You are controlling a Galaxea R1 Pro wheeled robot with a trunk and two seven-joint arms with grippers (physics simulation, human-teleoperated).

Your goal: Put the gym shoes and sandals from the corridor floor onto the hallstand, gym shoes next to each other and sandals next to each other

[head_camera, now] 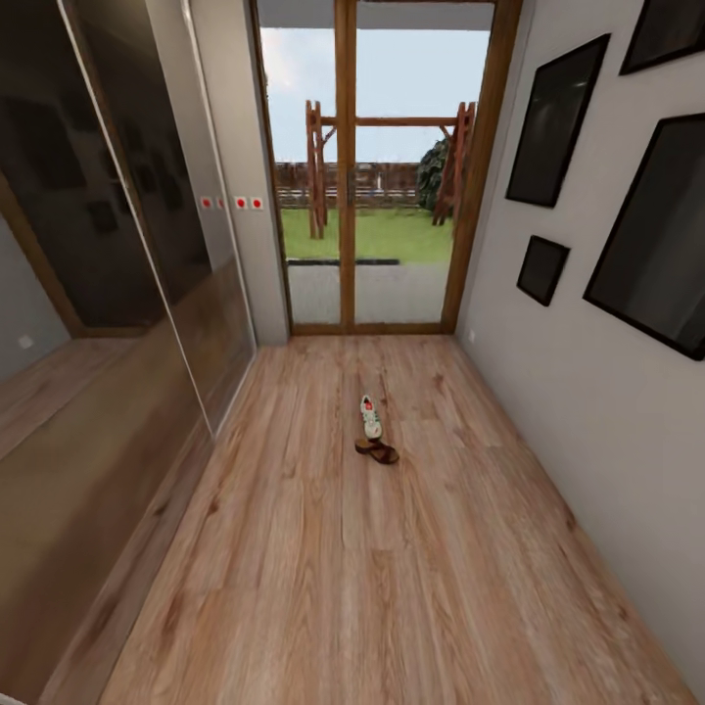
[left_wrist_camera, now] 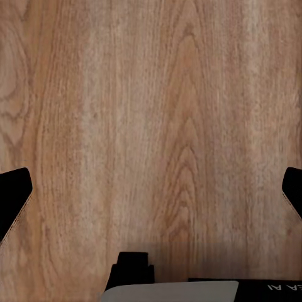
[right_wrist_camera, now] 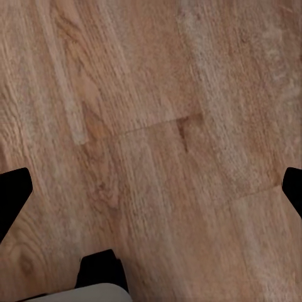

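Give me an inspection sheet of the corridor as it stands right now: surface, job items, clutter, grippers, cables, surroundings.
Surface: corridor floor of light wood-grain planks.
Job's things: one gym shoe and one sandal lie on the floor mid-corridor, the sandal nearer the robot, seemingly touching the shoe.
Clutter: nothing seen.
Grippers: left gripper open, empty, over bare planks; right gripper open, empty, over bare planks.
Cables: nothing seen.
Surroundings: glass door at the far end with a garden beyond; dark picture frames on the wall at the right; glossy dark wardrobe panels on the left.
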